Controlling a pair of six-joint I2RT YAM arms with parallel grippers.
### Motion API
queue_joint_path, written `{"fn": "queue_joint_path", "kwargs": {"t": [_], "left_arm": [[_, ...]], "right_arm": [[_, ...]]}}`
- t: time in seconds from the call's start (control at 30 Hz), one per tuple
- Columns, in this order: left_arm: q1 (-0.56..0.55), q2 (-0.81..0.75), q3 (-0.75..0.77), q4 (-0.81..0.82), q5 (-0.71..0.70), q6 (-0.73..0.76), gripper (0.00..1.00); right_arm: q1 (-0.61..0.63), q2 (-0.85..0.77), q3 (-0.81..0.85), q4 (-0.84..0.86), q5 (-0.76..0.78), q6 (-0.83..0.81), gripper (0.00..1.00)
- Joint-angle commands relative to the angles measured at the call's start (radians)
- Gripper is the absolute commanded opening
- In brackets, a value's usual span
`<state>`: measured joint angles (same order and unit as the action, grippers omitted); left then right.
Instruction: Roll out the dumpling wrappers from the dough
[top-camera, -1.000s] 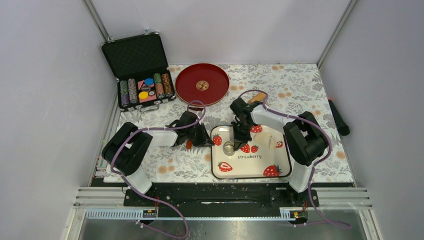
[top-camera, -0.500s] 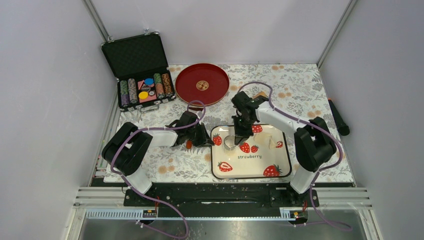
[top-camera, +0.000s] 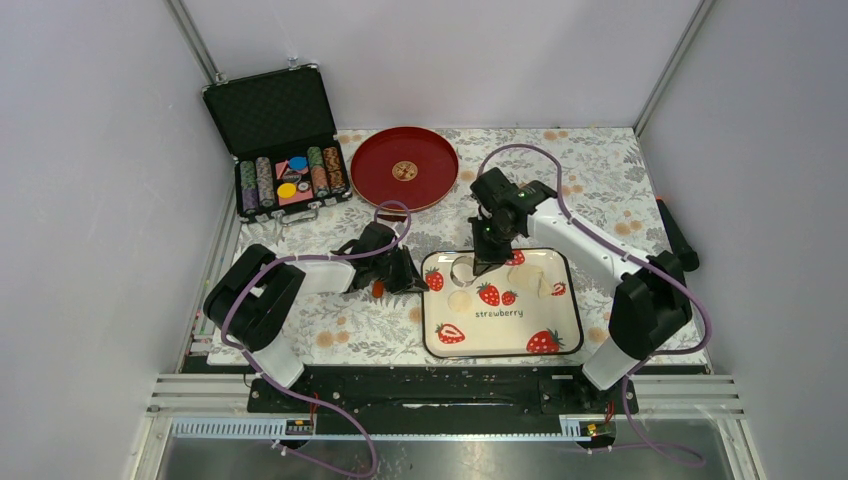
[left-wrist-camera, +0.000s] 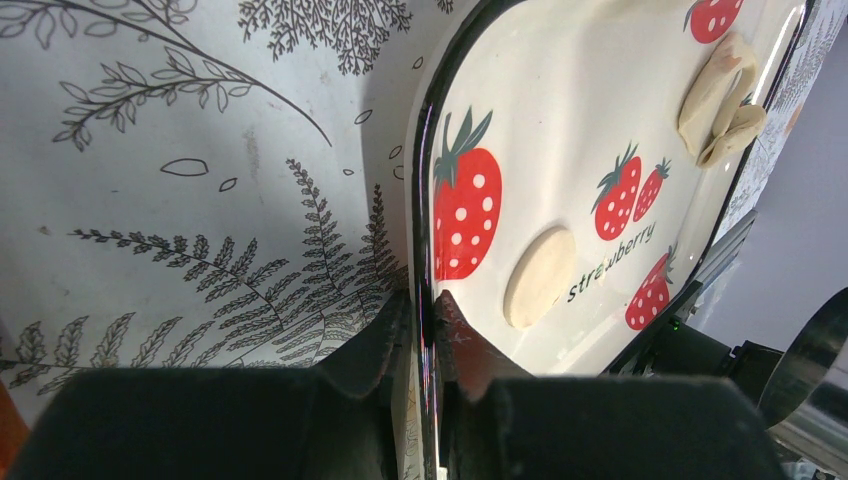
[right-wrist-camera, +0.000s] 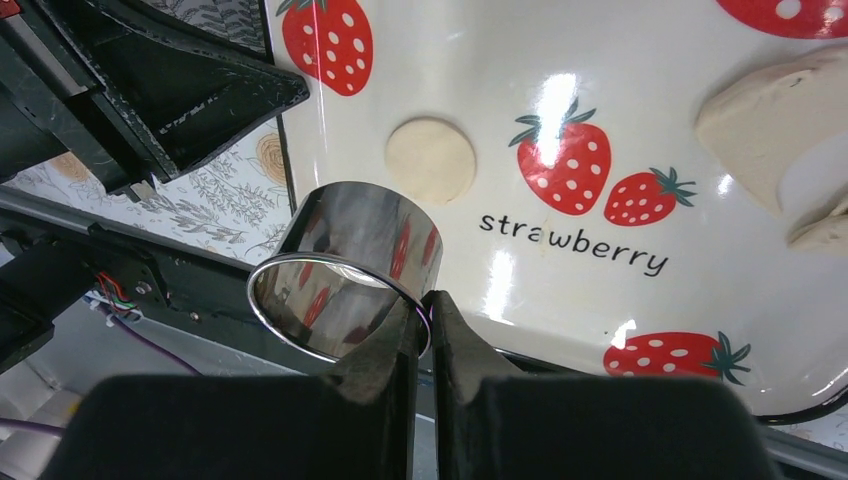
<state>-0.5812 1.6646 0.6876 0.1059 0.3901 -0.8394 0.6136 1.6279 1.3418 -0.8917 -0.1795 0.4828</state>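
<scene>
A mirror-polished metal ring cutter (right-wrist-camera: 345, 270) reflects the glossy, glare-streaked strawberry tray (right-wrist-camera: 640, 110), where a smooth, matt dumpling wrapper (right-wrist-camera: 431, 160) and lumpier matt dough (right-wrist-camera: 770, 120) lie. The right pincer (right-wrist-camera: 428, 310) and left pincer (left-wrist-camera: 425, 310) look like matt black plastic. The bench (left-wrist-camera: 200, 200) wears a dull printed floral covering. At the back are a shiny red plate (top-camera: 385, 150) and a case (top-camera: 270, 115) lined with black foam.

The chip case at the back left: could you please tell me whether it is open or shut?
Open: the chip case has its lid standing up with the dark lining showing, and the chips lie exposed in the base.
</scene>
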Motion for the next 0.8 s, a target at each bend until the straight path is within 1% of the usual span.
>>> {"fn": "queue_joint_path", "kwargs": {"t": [0.0, 0.23, 0.4, 0.63, 0.77], "left_arm": [[-0.022, 0.06, -0.031, -0.104, -0.087, 0.051, 0.0], [-0.023, 0.06, -0.034, -0.104, -0.083, 0.051, 0.0], [-0.022, 0.061, -0.033, -0.104, -0.082, 0.051, 0.0], [-0.022, 0.06, -0.032, -0.103, -0.079, 0.053, 0.0], [-0.023, 0.061, -0.034, -0.103, -0.079, 0.054, 0.0]], "right_arm": [[-0.021, -0.012, 0.056, -0.031, 0.053, -0.032, 0.0], [-0.11, 0.098, 0.198, -0.072, 0.092, -0.096, 0.0], [-0.183, 0.202, 0.307, -0.079, 0.069, -0.116, 0.0], [-0.242, 0.393, 0.503, -0.138, 0.126, -0.148, 0.0], [-0.256, 0.484, 0.58, -0.159, 0.143, -0.151, 0.0]]}}
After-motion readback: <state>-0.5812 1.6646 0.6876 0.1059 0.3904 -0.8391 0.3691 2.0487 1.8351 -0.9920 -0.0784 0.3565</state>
